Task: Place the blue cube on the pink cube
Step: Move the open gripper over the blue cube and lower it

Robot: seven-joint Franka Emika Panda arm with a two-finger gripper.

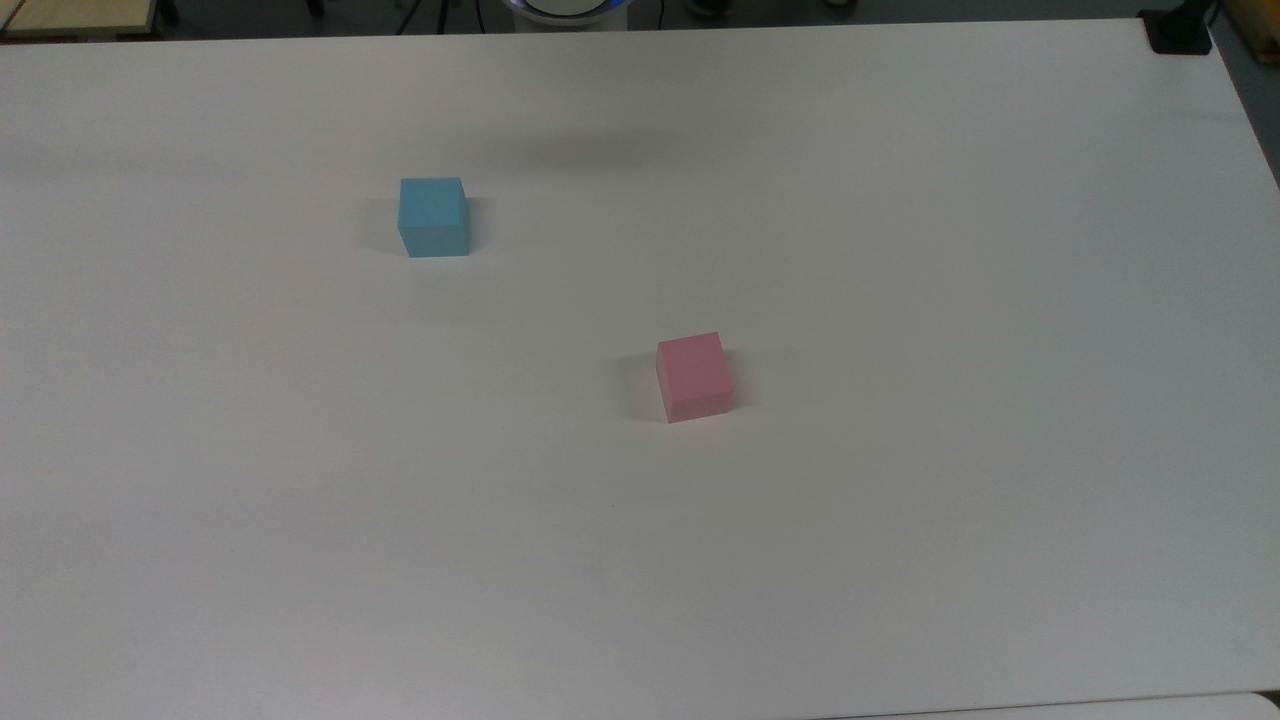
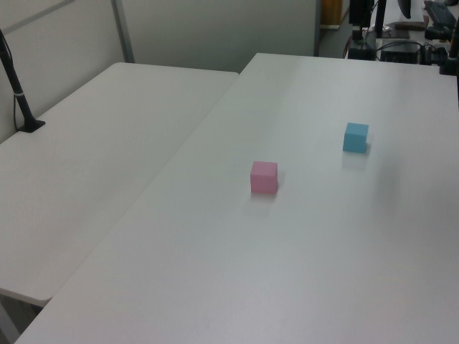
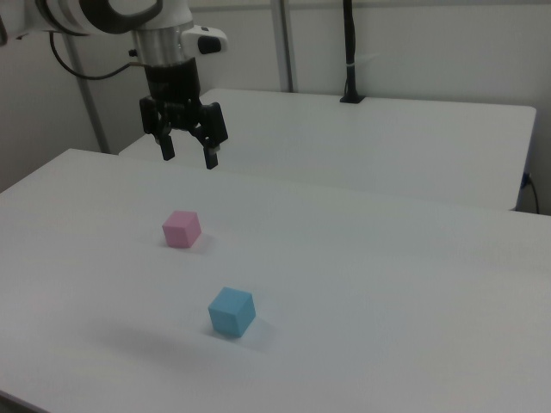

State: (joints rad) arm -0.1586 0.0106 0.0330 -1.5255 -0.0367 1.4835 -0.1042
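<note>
Looking across the broad white matte table (image 1: 900, 250), we find the small light-blue matte cube (image 1: 434, 217) resting flat on the surface toward the top view's upper left, and the small pastel-pink matte cube (image 1: 694, 377) sitting lower and to the top view's right of it, well apart, with bare tabletop between them. Both cubes stand on their own, nothing touching either one. In the left view we see the blue cube (image 2: 356, 137) farther back and toward the left view's right, while the pink cube (image 2: 264, 177) lies nearer the middle of the table. In the right view the order turns about: we see the pink cube (image 3: 182, 229) farther from the camera and the blue cube (image 3: 232, 312) closer, toward the right view's lower middle. Above the table in the right view hangs our black two-finger gripper (image 3: 188, 157), on the white arm (image 3: 112, 17), raised high over the surface toward the right view's upper left, well clear of both cubes. Its two fingers (image 3: 210, 151) are spread wide apart and point downward, with nothing between them. A second white table (image 3: 387, 138) stands beyond, carrying a black upright pole (image 3: 349, 52).
</note>
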